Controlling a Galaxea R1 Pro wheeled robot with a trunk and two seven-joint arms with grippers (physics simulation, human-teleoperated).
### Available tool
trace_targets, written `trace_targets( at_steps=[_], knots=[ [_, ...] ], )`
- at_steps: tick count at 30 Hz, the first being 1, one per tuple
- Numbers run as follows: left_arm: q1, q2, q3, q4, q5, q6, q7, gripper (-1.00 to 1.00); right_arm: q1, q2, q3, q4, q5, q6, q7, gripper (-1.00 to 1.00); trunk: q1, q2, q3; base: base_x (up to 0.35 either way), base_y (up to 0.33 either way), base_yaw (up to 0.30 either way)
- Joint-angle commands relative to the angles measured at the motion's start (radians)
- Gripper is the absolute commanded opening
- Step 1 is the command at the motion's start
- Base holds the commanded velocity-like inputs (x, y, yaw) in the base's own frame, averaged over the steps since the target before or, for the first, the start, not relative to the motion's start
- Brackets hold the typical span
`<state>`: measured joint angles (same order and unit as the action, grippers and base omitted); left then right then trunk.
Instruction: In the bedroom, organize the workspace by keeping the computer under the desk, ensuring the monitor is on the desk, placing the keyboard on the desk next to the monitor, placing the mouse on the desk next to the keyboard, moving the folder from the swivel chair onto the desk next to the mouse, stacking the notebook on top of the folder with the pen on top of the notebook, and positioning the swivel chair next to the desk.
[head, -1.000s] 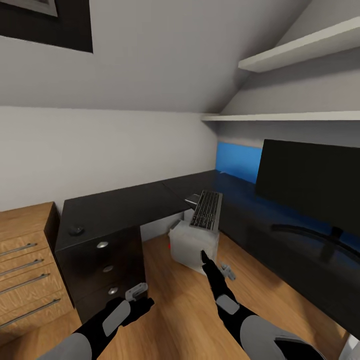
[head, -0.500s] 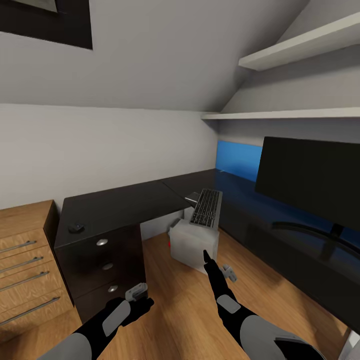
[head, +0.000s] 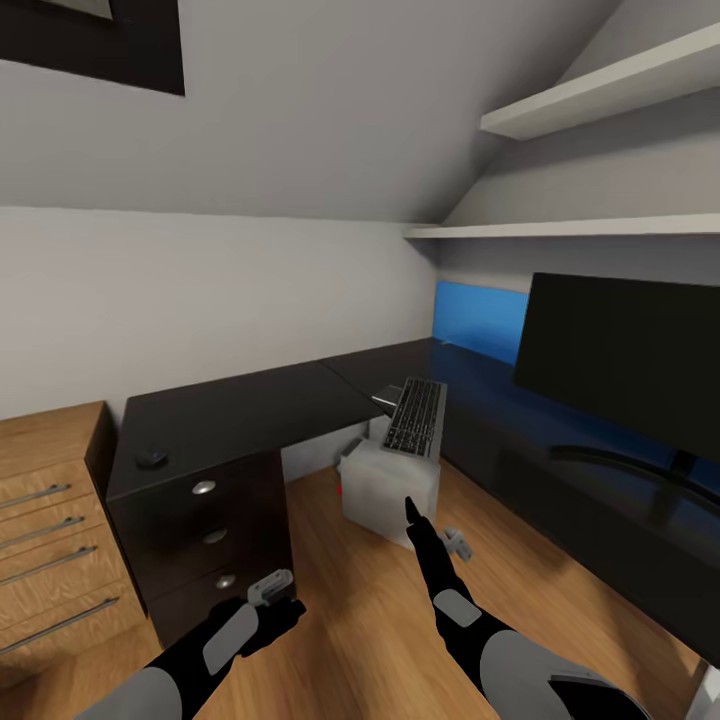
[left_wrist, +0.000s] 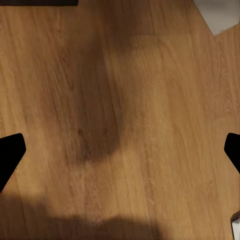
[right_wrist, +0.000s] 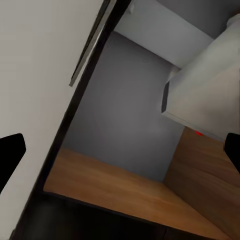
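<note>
Both arms low over the floor (head: 360, 620), jaws apparently spread, right gripper (head: 432, 535) near the computer (head: 385, 490).

The black L-shaped desk (head: 250, 415) carries the monitor (head: 625, 350); the keyboard (head: 413, 417) lies on the computer (head: 385, 490).

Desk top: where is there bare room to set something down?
The desk is bare between the small dark object at its left end and the keyboard atop the computer. The stretch under the monitor is crowded by its foot.

head camera overlooks desk (head: 230, 410); wrist cameras face floor (left_wrist: 120, 100), computer (right_wrist: 210, 95).
</note>
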<state>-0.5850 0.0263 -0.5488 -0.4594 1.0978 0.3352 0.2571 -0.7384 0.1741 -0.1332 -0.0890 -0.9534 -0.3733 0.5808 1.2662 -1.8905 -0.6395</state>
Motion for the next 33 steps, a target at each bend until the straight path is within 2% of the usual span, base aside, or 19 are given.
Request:
trace_targets(
  at_steps=[1, 13, 18, 33],
  knots=[
    [-0.001, 0.001, -0.008, -0.002, 0.010, 0.001, 0.008, 1.00, -0.001, 0.000, -0.008, 0.002, 0.001, -0.001, 0.008, 1.00, 0.000, -0.001, -0.001, 0.232, 0.122, 0.000],
    [0.000, 0.000, -0.008, 0.000, 0.011, 0.000, 0.009, 1.00, -0.001, 0.000, -0.008, 0.000, 0.000, -0.002, 0.011, 1.00, 0.000, -0.001, -0.001, 0.232, 0.093, 0.000],
    [0.000, -0.001, -0.008, 0.001, 0.010, 0.001, 0.008, 1.00, -0.001, 0.000, -0.008, 0.000, -0.001, -0.001, 0.011, 1.00, 0.000, -0.001, -0.001, 0.092, 0.033, 0.000],
    [0.000, -0.002, -0.008, 0.001, 0.011, 0.001, 0.010, 1.00, -0.001, 0.000, -0.010, -0.004, -0.006, 0.001, 0.011, 1.00, -0.057, 0.104, 0.046, 0.004, 0.001, 0.000]
  ],
)
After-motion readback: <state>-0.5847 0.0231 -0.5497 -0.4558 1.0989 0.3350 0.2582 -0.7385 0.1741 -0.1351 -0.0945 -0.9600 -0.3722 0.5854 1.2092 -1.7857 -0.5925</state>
